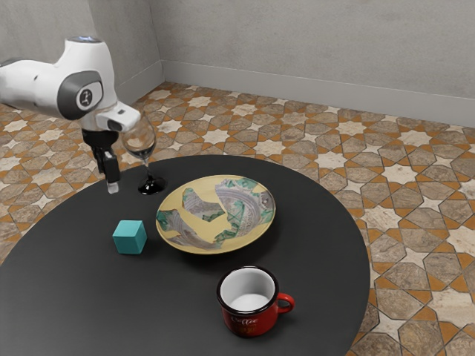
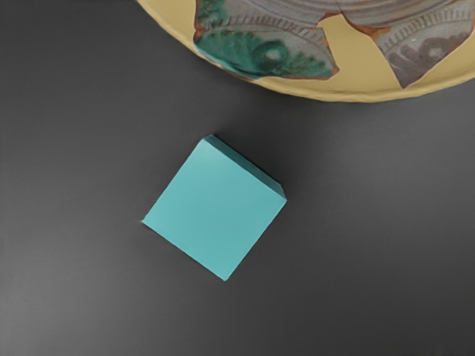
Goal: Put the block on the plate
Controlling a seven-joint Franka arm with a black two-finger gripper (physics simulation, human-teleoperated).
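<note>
One round black desk (image 1: 315, 230) bears a broad yellow patterned plate (image 1: 194, 224), a clear stemmed glass (image 1: 141, 145) near the desk's edge, a red white-lined mug (image 1: 249, 319). The black pincer (image 1: 112, 185), how open I can't tell, holds nothing. The teal cube (image 1: 130, 237) sits on the desk, apart from the plate.

Matt dark tabletop (image 1: 67, 297), glossy red enamel-look mug (image 1: 249, 315), clear glass goblet (image 1: 139, 141), smooth matt teal block (image 1: 130, 237)

arm (image 1: 33, 85) and table (image 1: 163, 311) cropped, wrist view's plate (image 2: 356, 87) cut off

Round black table (image 1: 67, 297), block (image 1: 130, 238), plate (image 1: 216, 214), mug (image 1: 249, 317), wineglass (image 1: 140, 142)
</note>
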